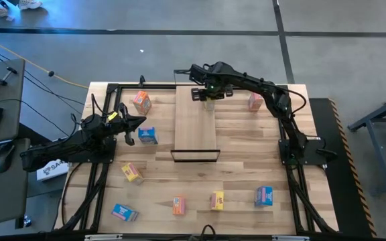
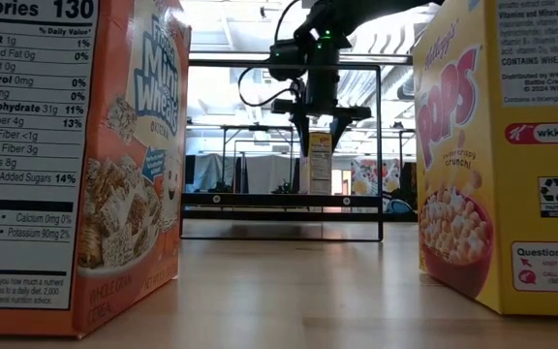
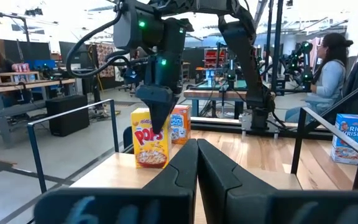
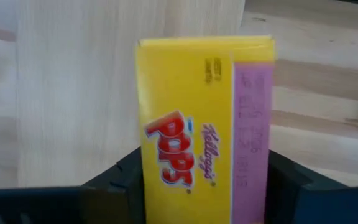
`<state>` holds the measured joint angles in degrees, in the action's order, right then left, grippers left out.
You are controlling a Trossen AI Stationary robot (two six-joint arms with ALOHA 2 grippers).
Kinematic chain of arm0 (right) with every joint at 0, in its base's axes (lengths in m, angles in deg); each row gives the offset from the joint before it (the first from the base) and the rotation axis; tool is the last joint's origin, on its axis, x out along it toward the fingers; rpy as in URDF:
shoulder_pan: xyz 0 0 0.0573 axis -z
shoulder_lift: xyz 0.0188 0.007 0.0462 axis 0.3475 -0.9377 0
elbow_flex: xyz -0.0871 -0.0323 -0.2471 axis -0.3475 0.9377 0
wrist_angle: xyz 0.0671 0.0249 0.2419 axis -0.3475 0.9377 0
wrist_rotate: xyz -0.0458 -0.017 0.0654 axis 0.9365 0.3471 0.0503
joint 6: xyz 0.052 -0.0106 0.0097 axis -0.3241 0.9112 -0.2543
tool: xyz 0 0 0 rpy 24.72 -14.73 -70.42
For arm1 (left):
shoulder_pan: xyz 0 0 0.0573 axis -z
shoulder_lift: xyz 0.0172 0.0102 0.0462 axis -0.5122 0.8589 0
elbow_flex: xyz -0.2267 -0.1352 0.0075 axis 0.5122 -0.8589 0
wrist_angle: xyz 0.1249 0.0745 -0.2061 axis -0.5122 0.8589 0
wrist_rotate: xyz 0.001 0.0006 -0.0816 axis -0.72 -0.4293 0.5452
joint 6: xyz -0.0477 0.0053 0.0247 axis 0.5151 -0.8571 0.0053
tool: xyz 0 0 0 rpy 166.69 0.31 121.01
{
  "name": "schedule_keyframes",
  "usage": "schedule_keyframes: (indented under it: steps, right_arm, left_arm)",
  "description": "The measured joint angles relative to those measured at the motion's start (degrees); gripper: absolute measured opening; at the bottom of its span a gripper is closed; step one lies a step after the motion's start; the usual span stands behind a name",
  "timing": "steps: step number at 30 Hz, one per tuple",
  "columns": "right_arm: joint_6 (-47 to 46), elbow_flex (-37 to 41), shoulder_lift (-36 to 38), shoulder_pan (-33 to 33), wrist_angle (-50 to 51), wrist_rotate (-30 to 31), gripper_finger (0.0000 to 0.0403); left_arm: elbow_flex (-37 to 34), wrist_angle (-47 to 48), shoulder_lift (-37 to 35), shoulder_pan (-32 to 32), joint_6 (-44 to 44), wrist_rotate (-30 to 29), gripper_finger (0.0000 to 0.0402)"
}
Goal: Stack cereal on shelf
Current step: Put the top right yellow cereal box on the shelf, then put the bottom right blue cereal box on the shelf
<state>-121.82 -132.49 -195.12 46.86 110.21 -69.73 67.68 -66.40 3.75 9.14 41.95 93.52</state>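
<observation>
Left gripper (image 1: 137, 121), fingers closed on nothing, hovers left of the shelf (image 1: 194, 130), just beside a blue cereal box (image 1: 147, 136). On the shelf's far end stands a yellow Pops box (image 3: 150, 138), upright, the right gripper (image 1: 210, 94) over it with a finger either side. Whether those fingers press the box cannot be told; remaining cereal boxes lie scattered around the shelf.

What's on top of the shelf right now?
One yellow Pops box stands on the shelf at its far end, the right pincer over it. The pincer hides most of the box from above; the rest of the board shows bare.
</observation>
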Motion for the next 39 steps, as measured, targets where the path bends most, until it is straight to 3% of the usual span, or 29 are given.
schedule_keyframes:
  steps: [7,17,22,26,33,37,39]
  right_arm:
    - [1.0,-1.9,-0.1,-0.9,0.1,0.5,0.0248]
    - [5.5,-12.1,0.5,-3.7,2.9,4.8,0.0252]
    - [11.7,-12.1,2.6,-5.3,5.2,0.0,0.0243]
    - [16.6,-12.1,5.5,-8.3,9.9,-1.9,0.0208]
    - [22.2,-9.2,11.0,-17.1,12.5,9.0,0.0092]
    - [20.6,-1.8,14.8,-22.3,9.1,15.1,0.0016]
    - [20.0,5.1,17.9,-24.4,3.7,16.2,0.0009]
  left_arm:
    - [0.0,0.0,0.0,0.0,0.0,0.0,0.0000]
    - [0.0,-1.1,0.0,0.0,1.6,0.0,0.0000]
    - [0.0,-1.3,0.0,0.0,2.0,0.0,0.0000]
    - [0.0,-1.3,0.0,0.0,2.1,0.1,0.0000]
    - [0.0,-1.3,0.0,0.0,2.1,0.0,0.0000]
    - [0.0,-1.3,0.0,0.0,2.1,0.0,0.0001]
    - [0.0,-1.3,0.0,0.0,2.1,0.0,0.0001]
